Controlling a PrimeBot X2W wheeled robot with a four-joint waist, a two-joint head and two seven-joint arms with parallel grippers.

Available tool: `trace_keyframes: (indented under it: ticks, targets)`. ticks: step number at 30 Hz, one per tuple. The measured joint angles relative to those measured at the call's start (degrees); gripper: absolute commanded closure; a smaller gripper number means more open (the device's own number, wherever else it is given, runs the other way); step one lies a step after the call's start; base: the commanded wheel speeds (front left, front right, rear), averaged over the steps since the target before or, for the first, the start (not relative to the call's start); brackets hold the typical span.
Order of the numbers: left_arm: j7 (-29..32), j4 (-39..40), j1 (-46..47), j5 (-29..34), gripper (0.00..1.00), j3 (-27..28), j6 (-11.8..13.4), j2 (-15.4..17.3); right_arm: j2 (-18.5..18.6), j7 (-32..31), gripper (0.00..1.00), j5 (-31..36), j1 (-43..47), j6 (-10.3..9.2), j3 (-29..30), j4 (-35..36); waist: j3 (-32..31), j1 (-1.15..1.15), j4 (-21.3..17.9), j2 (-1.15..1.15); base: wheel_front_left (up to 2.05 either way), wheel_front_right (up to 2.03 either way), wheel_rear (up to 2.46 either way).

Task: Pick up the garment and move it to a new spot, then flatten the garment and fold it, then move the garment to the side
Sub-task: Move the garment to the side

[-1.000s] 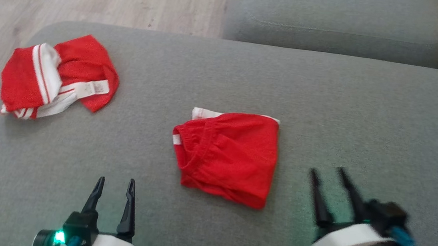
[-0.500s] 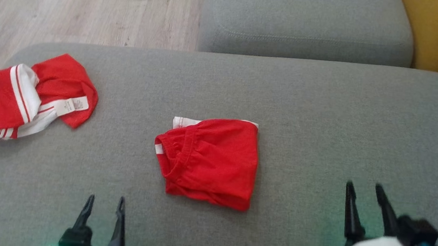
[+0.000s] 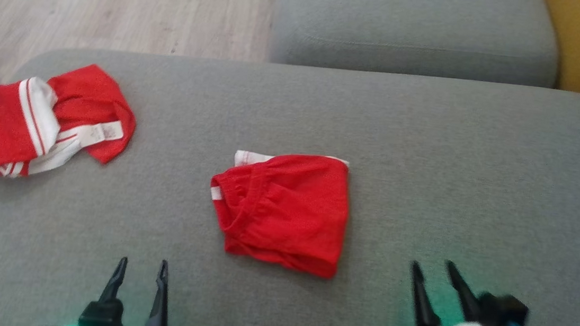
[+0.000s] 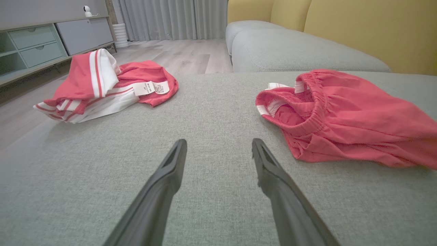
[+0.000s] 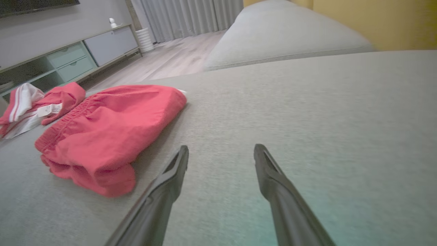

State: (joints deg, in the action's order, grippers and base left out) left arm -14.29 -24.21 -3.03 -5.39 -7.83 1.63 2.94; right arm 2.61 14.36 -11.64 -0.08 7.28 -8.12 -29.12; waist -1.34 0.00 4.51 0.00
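Your folded red shorts (image 3: 283,210) sit mid-cushion on the grey sofa (image 3: 480,176), ahead of and between the left gripper (image 3: 143,262) and right gripper (image 3: 431,264), both with jaws spread and holding nothing. There's a white care tag (image 4: 150,87) on the crumpled red-and-white garment (image 3: 49,118) at left, but its print's too tiny to read even from the left wrist. That wrist view gives you a drawer cabinet (image 4: 44,44) with a white camera (image 4: 88,9) on top and grey curtains (image 4: 170,17), while the head view looks down on wood floor (image 3: 98,1) past the cushion.
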Motion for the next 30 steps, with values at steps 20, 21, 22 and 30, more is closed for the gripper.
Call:
trace_keyframes:
  ticks: [20, 21, 22, 30]
  targets:
    - [0.0, -1.56, 3.82, -3.22, 0.0, -7.13, -1.12, -0.03, 0.25, -1.75, 0.2, -5.89, -22.8, 0.0, -7.78, -27.02, 6.68, 0.01, 13.17, 0.0, 0.0, 0.0, 0.0]
    - [0.0, -1.52, 3.82, -3.22, 0.0, -7.14, -1.12, -0.03, 0.3, -1.65, 0.26, -6.55, -22.92, 0.0, -8.08, -27.22, 6.99, 0.0, 13.49, 0.0, 0.0, 0.0, 0.0]
    - [0.0, -1.49, 3.82, -3.21, 0.0, -7.19, -1.11, -0.03, 0.42, -1.37, 0.36, -7.88, -23.18, 0.0, -8.79, -27.16, 7.23, 0.0, 13.74, 0.0, 0.0, 0.0, 0.0]
    - [0.0, -1.2, 4.47, -4.0, 0.0, -8.62, -1.04, -0.04, 0.54, -0.23, 1.0, -12.62, -25.35, 0.0, -12.33, -29.39, 7.54, 0.0, 13.13, 0.0, 0.0, 0.0, 0.0]
